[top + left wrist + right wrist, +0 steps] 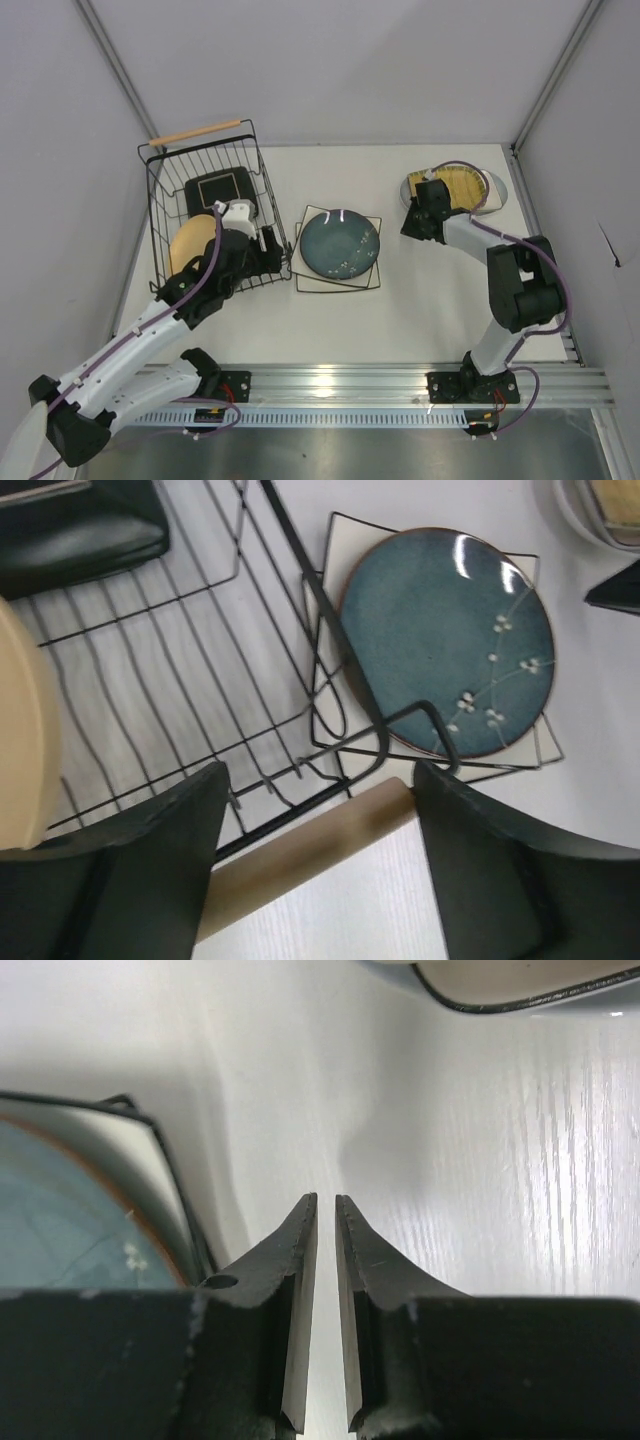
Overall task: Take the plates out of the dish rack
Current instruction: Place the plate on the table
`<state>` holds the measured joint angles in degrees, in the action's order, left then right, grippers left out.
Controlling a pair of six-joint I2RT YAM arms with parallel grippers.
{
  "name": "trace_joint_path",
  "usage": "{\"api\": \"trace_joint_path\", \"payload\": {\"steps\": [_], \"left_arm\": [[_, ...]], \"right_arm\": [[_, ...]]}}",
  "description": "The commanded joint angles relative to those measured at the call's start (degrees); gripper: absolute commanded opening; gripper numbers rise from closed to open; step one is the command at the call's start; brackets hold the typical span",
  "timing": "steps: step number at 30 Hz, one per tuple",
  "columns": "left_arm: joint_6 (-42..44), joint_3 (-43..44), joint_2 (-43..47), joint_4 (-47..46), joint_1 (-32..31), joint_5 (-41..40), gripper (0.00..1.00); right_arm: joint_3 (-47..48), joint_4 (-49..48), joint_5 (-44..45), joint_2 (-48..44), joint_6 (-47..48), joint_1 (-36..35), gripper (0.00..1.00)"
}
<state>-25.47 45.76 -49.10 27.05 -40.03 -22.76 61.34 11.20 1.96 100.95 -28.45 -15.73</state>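
Left hand (320,780) spread wide over dish rack (195,133), 9 o'clock, likely lining up rack's wooden handle; right hand (326,1210) nearly closed, empty, by mustard plate (462,185), 1 o'clock.

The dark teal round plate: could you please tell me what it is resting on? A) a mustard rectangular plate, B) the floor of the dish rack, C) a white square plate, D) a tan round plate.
C: the dark teal round plate lies on a white square plate, whose corners show around it, just outside the dish rack.
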Motion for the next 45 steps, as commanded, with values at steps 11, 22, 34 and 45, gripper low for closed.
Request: {"api": "trace_joint_path", "payload": {"steps": [11,22,34,45], "left_arm": [[-1.85,-0.67,-6.44,2.11,4.26,2.29,0.03],[-4.94,-3.29,4.35,0.32,8.92,-0.56,0.00],[-0.28,13.18,-18.35,-21.60,9.53,11.76,0.00],[1.31,28.33,-44.23,-14.06,9.97,14.25,0.00]], "right_arm": [[-4.65,-3.38,-2.91,-9.01,-0.12,-0.97,0.17],[-6.85,-5.22,-5.82,-9.45,-0.29,-0.45,0.17],[-8.17,-6.63,-9.60,-10.24,0.06,-1.06,0.17],[-7.29,-2.68,-10.21,-21.05,3.04,-3.78,0.18]]}}
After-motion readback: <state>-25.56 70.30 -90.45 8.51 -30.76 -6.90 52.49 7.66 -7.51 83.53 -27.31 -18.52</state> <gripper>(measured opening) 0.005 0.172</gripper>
